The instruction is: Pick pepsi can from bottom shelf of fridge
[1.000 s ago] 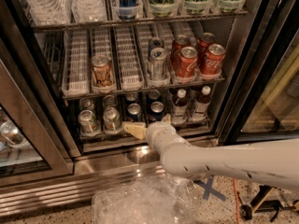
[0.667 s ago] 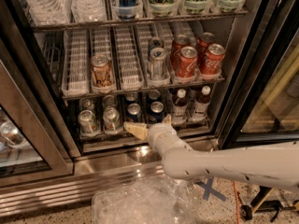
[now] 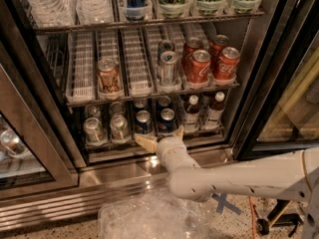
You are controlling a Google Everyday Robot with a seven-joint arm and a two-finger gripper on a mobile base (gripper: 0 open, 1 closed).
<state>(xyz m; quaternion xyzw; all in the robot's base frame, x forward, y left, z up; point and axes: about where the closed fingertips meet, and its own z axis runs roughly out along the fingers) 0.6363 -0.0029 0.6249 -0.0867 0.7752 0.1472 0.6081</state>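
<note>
The fridge [image 3: 257,78] stands open in front of me. Its bottom shelf [image 3: 112,144] is dim and holds two dark-blue pepsi cans [image 3: 143,123] side by side at the front, the second [image 3: 167,120] just to the right, with more dark cans behind them. My gripper [image 3: 160,136] is at the shelf's front rail, just below and in front of these two cans. It is open, with one cream finger [image 3: 145,141] pointing left and the other [image 3: 179,132] up to the right. It holds nothing.
Silver cans [image 3: 93,130] fill the bottom shelf's left lanes and dark bottles [image 3: 191,112] the right. Red cola cans [image 3: 200,66] sit on the brighter rack above. The left glass door [image 3: 30,148] is shut. Crinkled clear plastic [image 3: 149,217] lies on the floor.
The arm has shifted only slightly; the gripper stays at the bottom shelf's front, open and empty.
</note>
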